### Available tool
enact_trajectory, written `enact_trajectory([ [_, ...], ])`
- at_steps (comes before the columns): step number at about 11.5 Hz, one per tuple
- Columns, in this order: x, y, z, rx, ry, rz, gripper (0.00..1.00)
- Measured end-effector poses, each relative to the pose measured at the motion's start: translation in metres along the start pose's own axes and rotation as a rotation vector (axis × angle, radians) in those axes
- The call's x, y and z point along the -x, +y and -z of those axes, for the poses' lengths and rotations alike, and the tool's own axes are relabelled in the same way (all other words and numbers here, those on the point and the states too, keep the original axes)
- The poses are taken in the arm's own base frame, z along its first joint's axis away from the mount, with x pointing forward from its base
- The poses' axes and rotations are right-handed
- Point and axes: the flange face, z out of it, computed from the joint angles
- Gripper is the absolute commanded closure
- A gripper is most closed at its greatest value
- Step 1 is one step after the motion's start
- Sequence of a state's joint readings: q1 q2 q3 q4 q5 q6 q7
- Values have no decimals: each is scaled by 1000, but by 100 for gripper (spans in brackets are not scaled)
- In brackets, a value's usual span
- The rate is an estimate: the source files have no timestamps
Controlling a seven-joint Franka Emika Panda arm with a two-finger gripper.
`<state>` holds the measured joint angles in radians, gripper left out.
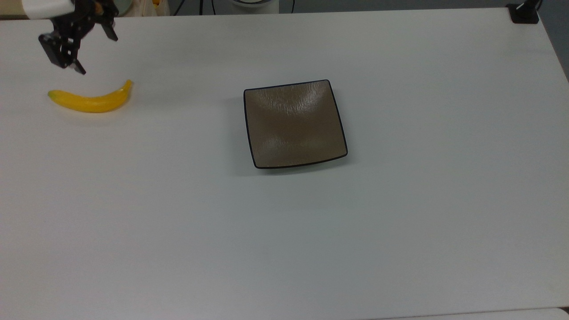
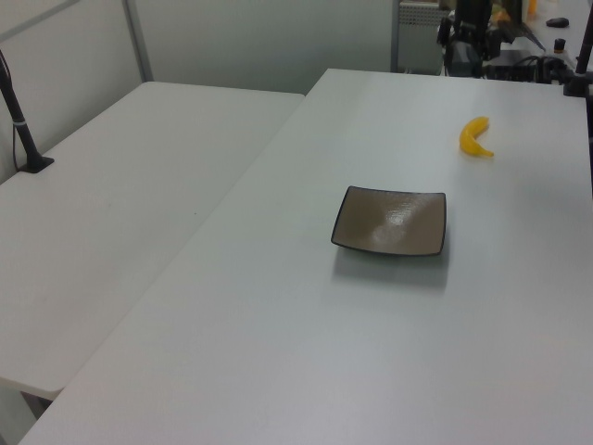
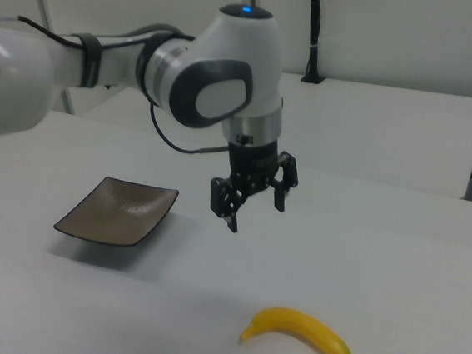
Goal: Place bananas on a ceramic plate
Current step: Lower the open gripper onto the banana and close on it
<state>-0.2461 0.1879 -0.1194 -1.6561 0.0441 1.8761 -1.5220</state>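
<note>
The yellow banana [image 1: 91, 101] lies on the white table at the top view's far left, also seen near the far edge in the left view [image 2: 474, 137] and at the front in the right view [image 3: 300, 334]. The square brown ceramic plate [image 1: 294, 124] with its black rim sits bare mid-table [image 2: 391, 221] [image 3: 117, 210]. My gripper [image 1: 95, 53] hangs open and holds nothing, a little beyond the banana in the top view and above the table between plate and banana in the right view [image 3: 257, 214].
A black clamp [image 1: 524, 13] grips the table's corner at the top view's upper right. In the left view a second white table [image 2: 120, 204] adjoins on the left with a black post [image 2: 23, 130]. Equipment clutters the far end [image 2: 519, 60].
</note>
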Motion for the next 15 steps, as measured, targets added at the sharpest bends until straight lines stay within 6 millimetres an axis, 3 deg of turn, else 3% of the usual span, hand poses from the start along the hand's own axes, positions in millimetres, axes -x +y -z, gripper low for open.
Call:
enact_trajectory([
  [3, 7, 16, -50, -10, -52, 10, 0],
  [8, 28, 26, -114, -16, -132, 28, 0],
  [12, 37, 27, -147, -10, -167, 49, 0],
  [15, 45, 24, -159, -31, -195, 58, 1],
])
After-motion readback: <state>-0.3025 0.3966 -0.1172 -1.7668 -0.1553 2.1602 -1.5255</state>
